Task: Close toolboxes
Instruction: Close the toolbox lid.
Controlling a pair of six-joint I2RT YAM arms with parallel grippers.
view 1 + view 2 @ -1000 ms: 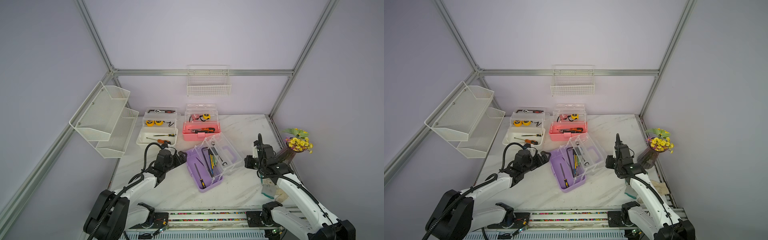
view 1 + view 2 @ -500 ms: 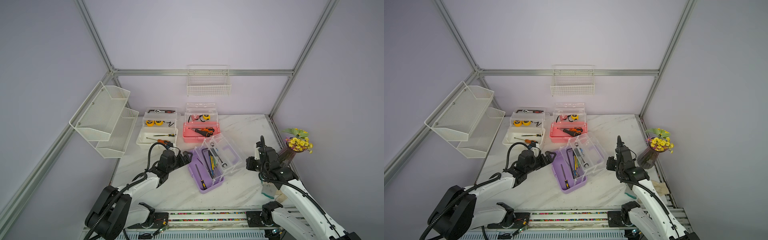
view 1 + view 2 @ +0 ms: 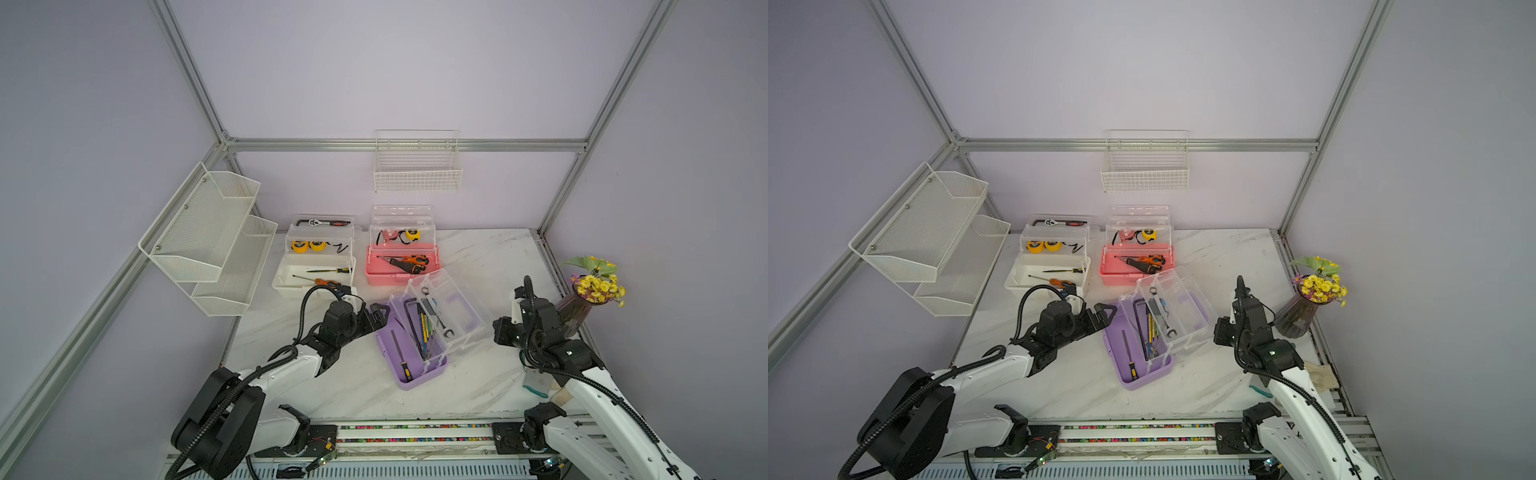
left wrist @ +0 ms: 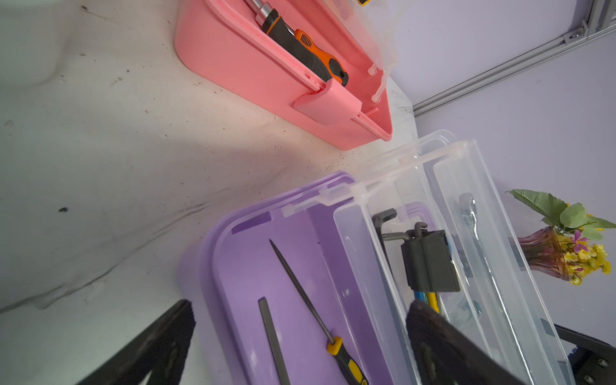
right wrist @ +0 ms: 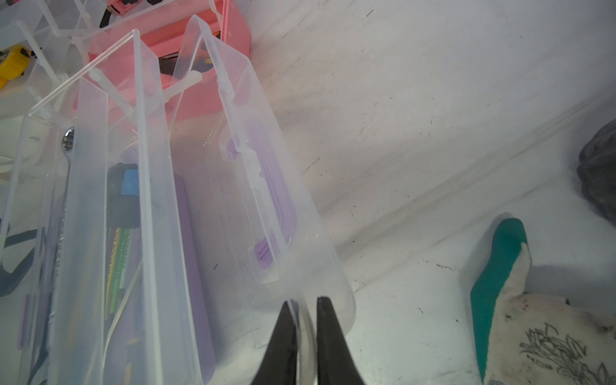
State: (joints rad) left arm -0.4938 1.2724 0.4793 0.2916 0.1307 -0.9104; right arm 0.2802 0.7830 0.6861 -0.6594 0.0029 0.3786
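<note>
Right wrist view shows the right fingers set narrow, pinching the rim of the clear lid of the purple toolbox. That box lies askew in the middle of the tabletop, its lid and trays folded out toward the right arm. The left fingers are spread wide at the box's opposite side, one outside the purple wall and one over the trays. The pink toolbox and white toolbox stand open side by side at the back.
</note>
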